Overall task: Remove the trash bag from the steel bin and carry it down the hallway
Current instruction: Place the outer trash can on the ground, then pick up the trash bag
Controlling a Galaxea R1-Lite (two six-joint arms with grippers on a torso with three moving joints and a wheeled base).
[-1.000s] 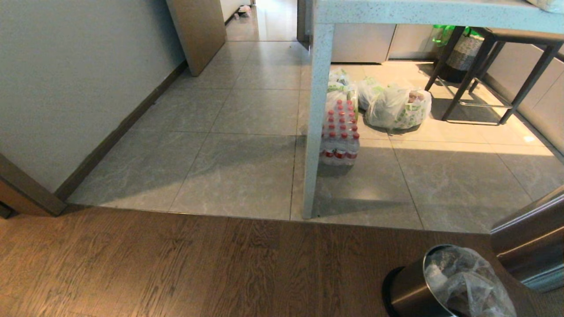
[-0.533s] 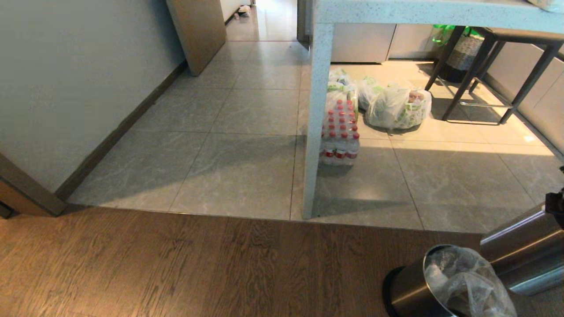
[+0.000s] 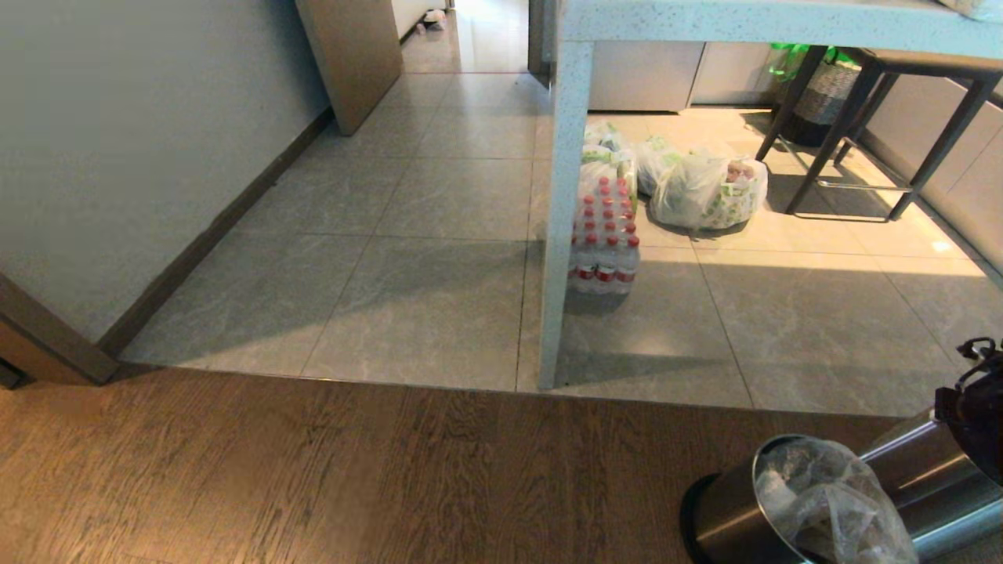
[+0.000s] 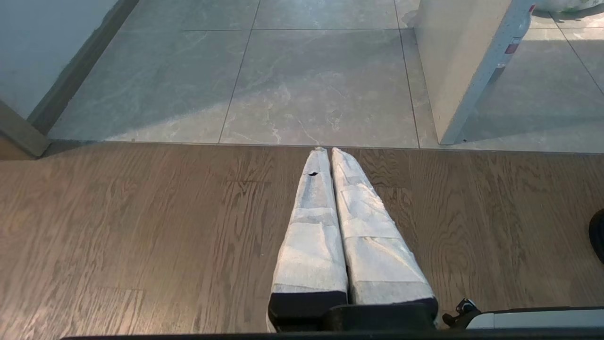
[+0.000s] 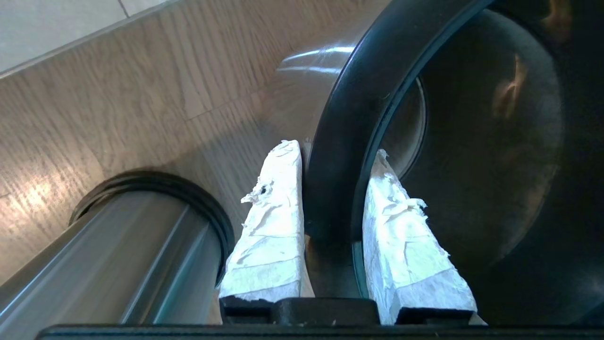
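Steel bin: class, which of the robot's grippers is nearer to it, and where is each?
Right. The right gripper is just beside the steel bin, clamped on a black ring. The left gripper hangs over the wood floor, farther off.

The steel bin (image 3: 733,521) is cut off at the head view's 5 o'clock corner, its base partly seen; the trash bag (image 3: 831,505) is cropped too, its contents left indistinct.
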